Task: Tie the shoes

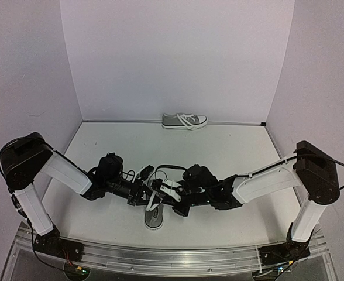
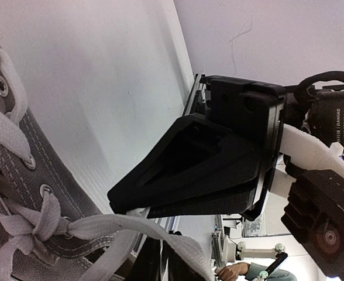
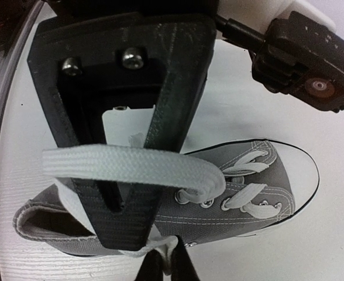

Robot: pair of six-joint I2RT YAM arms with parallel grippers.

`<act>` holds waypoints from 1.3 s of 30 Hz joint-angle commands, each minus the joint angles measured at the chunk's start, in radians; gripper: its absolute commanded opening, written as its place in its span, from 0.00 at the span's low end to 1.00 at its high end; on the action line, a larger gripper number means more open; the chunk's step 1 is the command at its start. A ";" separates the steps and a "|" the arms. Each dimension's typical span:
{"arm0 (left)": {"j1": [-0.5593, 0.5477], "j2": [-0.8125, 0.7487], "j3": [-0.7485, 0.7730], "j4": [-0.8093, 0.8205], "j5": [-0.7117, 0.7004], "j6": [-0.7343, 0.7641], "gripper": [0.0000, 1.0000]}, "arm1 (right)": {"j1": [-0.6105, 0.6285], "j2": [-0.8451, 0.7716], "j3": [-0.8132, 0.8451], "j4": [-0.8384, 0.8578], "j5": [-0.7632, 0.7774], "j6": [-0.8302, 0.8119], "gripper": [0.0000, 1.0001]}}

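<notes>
Two small grey canvas low-top sneakers with white laces and white rubber soles stand on the white bench (image 1: 102,146). Far sneaker (image 1: 185,121): upright on its sole against the back wall, side-on to the top camera, laces lying loose on top, well apart from both arms. Near sneaker (image 1: 154,218): upright on its sole near the front edge, at the centre, directly beneath the two hands, which meet over its lacing. Left hand (image 2: 125,206): black fingers together, clamped on a flat white lace end (image 2: 102,225) that runs from a crossed knot (image 2: 40,225) at the upper eyelets into the fingertips and carries on past them. Silver metal eyelets (image 2: 0,86) on that side carry the crossed lacing. Right hand (image 3: 122,234): black fingers together at the tips. A second flat white lace strand (image 3: 131,167) comes off the upper eyelets and lies across the front of these fingers as a broad band. Whether this strand is pinched between the fingertips cannot be told from the wrist view; a short piece of white lace shows just beside the tips. White toe cap (image 3: 303,175) of the near sneaker lies at the end far from the right hand; the heel opening (image 3: 43,225) shows just left of the fingertips in that view. In the top view the two hands are just beside each other.
</notes>
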 commanded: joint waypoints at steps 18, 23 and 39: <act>0.133 -0.334 0.114 -0.703 -0.243 0.329 0.40 | 0.005 -0.049 -0.032 -0.001 0.075 0.057 0.00; 0.138 -0.369 0.145 -0.882 -0.360 0.460 0.43 | 0.005 -0.057 -0.046 -0.001 0.087 0.071 0.00; 0.054 -0.336 0.164 -0.850 -0.405 0.474 0.60 | 0.006 -0.042 -0.046 -0.002 0.109 0.110 0.00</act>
